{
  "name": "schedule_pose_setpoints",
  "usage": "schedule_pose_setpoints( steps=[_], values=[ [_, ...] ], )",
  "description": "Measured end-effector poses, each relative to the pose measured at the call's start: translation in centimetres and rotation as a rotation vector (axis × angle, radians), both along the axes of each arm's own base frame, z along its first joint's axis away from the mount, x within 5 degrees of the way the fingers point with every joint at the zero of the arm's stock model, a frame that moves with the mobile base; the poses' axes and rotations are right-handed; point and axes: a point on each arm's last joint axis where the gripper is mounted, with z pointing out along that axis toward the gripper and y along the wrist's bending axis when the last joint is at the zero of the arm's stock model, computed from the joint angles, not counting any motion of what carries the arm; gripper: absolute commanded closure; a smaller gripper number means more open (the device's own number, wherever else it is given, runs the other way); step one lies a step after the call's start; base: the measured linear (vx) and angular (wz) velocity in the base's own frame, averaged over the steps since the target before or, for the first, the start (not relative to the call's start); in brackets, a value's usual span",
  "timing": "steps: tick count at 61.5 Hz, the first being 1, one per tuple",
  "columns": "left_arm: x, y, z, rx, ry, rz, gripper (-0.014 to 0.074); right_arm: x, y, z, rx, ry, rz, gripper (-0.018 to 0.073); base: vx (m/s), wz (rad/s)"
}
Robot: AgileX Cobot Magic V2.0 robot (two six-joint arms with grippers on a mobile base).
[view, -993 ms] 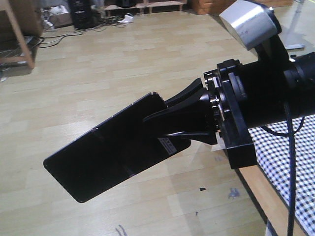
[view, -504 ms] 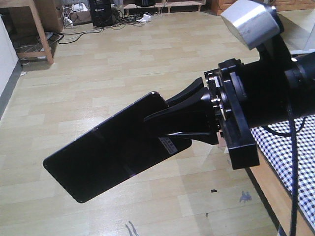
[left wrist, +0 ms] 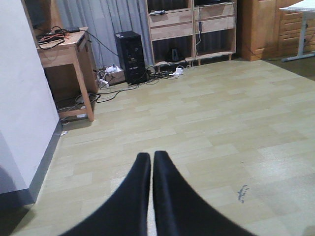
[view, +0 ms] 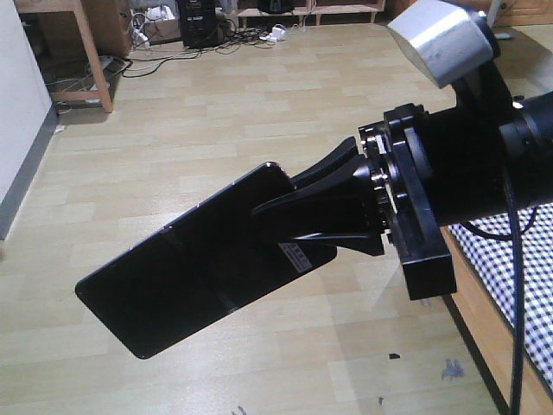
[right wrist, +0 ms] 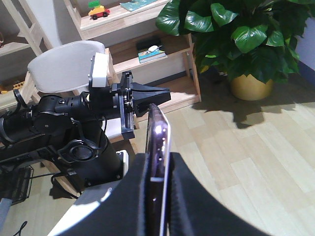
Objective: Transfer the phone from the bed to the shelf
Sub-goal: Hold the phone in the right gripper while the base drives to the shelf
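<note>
While right gripper (right wrist: 158, 162) pinches phone (right wrist: 158, 128), carry step seems underway | left gripper (left wrist: 151, 162) pressed together, empty | next: advance to shelf (right wrist: 123, 17) beyond jaws

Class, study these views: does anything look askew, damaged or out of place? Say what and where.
The phone hangs tilted over the floor, pinched at one end only by the right gripper; most of it juts out unsupported. No damage shows.
</note>
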Motion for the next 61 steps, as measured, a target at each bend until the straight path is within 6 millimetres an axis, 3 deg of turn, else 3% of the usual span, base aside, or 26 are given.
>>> schedule_pose_setpoints(
  steps=[61],
  values=[
    [0.0, 0.0, 0.0, 0.0, 0.0, 0.0, 0.0595, 0.0, 0.0, 0.0, 0.0, 0.0, 0.0, 0.0561, 0.3, 0.03]
  ],
)
